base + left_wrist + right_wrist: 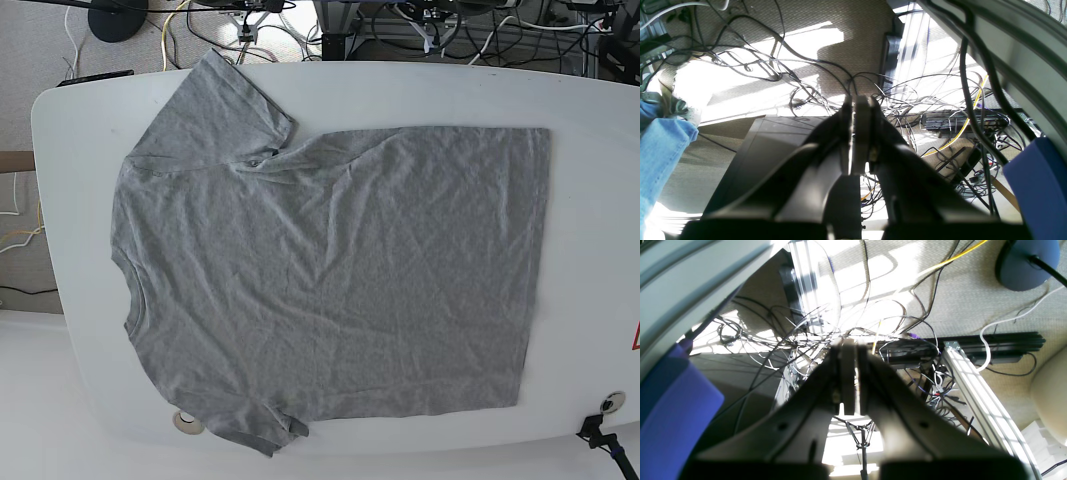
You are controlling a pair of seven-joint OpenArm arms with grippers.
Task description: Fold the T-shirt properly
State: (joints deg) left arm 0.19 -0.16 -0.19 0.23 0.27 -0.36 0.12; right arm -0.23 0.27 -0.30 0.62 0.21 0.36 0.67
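Note:
The heather-grey T-shirt (330, 285) lies spread flat on the white table (590, 200) in the base view, plain side up. Its neck is at the left, its hem at the right, one sleeve at the upper left and one at the lower left. The ends of both arms show at the top edge of the base view. In the left wrist view my left gripper (860, 103) is shut with nothing between its fingers, hanging over the floor. In the right wrist view my right gripper (847, 343) is likewise shut and empty above the floor.
Tangled cables (780, 66) cover the carpet under both wrist cameras. A black box (773, 146) and a person's blue jeans leg (660, 150) sit below the left gripper. Aluminium frame rails (977, 396) and a blue pad (673, 420) are near the right gripper.

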